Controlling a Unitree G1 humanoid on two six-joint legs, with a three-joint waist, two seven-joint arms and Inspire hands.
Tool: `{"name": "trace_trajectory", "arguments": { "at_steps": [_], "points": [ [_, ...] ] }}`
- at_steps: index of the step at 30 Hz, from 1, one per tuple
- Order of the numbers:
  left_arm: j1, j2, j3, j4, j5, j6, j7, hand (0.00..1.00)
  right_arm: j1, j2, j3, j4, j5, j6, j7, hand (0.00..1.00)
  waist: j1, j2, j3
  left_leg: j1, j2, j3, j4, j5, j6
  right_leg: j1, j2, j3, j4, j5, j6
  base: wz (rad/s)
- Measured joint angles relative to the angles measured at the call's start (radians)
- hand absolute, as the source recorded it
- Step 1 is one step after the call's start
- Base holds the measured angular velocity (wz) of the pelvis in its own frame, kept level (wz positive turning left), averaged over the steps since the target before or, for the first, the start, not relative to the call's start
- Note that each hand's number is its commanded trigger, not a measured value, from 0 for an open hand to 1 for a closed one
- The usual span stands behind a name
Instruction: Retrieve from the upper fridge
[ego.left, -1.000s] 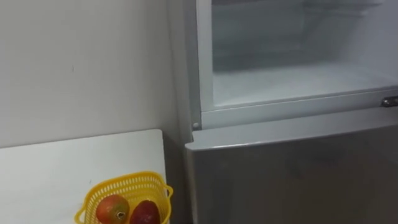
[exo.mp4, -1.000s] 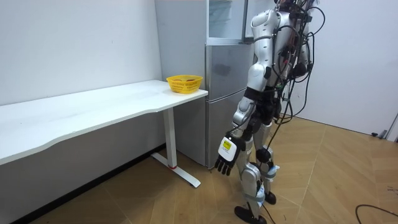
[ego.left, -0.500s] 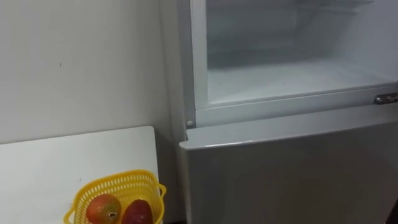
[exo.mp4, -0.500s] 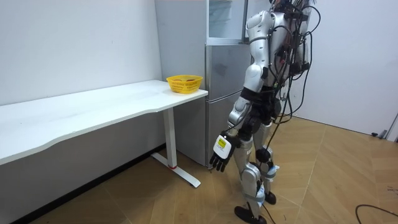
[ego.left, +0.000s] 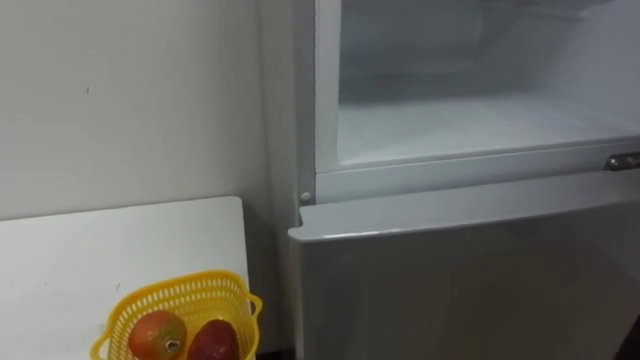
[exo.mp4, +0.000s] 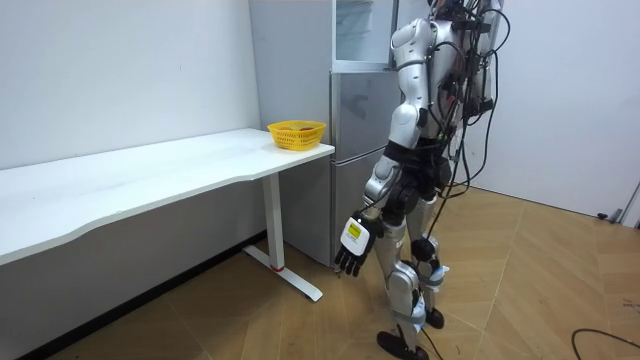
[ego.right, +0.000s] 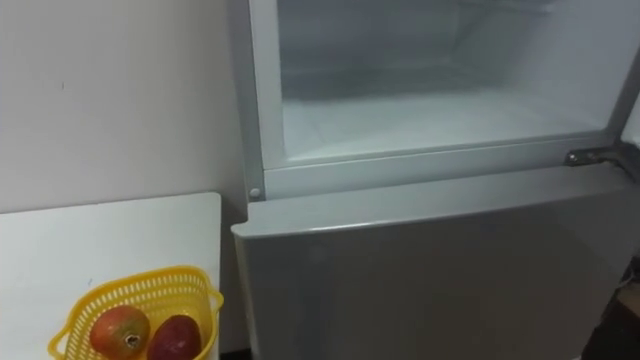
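Robot has edged closer to the open upper fridge (ego.left: 470, 120); left hand (exo.mp4: 349, 255) still hangs by its leg, fingers loose, holding nothing. The shelf looks bare; two fruits (ego.left: 156, 333) sit in the yellow basket (ego.left: 200, 287) on the table (ego.left: 100, 250), so retrieval is probably done

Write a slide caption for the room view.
Robot stands at the open upper fridge; yellow basket on the white table.

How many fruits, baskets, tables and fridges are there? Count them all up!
Fruit: 2
Basket: 1
Table: 1
Fridge: 1
Total: 5
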Motion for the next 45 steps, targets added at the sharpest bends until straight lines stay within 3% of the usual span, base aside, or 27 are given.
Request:
{"name": "trace_trajectory", "arguments": {
  "at_steps": [12, 20, 27, 41, 45],
  "points": [
    [0.007, -0.009, 0.035, 0.014, 0.008, 0.001, -0.005, 0.0, -0.095, 0.0, -0.04, -0.085, 0.035, 0.02, 0.164, 0.0, -0.002, 0.009, -0.0009, -0.019, 0.001, -0.005, 0.009, 0.0, 0.0, -0.02, -0.001, -0.012, 0.019, 0.0, -0.002, 0.02],
    [0.0, -0.009, 0.035, 0.051, 0.007, 0.003, -0.023, 0.0, -0.163, -0.001, -0.056, -0.195, 0.074, 0.018, 0.255, 0.0, 0.004, 0.0, -0.0036, -0.019, 0.005, -0.005, 0.027, 0.0, 0.0, -0.005, -0.001, -0.016, 0.019, 0.002, -0.005, 0.01],
    [-0.002, -0.009, 0.035, 0.069, 0.003, 0.002, -0.025, 0.0, -0.167, -0.001, -0.057, -0.195, 0.122, 0.018, 0.313, 0.0, 0.007, 0.001, -0.0032, -0.018, 0.01, -0.013, 0.036, -0.001, -0.001, -0.003, 0.003, -0.024, 0.004, 0.006, -0.01, 0.05],
    [-0.005, -0.01, 0.033, 0.108, 0.01, 0.0, -0.02, 0.0, -0.185, -0.001, -0.043, -0.275, -0.006, 0.008, 0.32, 0.0, 0.014, 0.01, -0.0038, -0.021, 0.009, -0.012, 0.034, -0.002, -0.004, -0.002, 0.004, -0.024, 0.004, 0.007, -0.009, -0.01],
    [-0.005, -0.01, 0.031, 0.109, 0.01, -0.001, -0.001, 0.0, -0.186, -0.025, -0.001, -0.294, -0.031, 0.009, 0.32, 0.0, 0.018, 0.011, -0.0033, -0.015, 0.01, -0.004, 0.034, -0.002, -0.004, 0.0, 0.004, -0.021, 0.013, 0.007, -0.01, -0.04]
  ]
}}
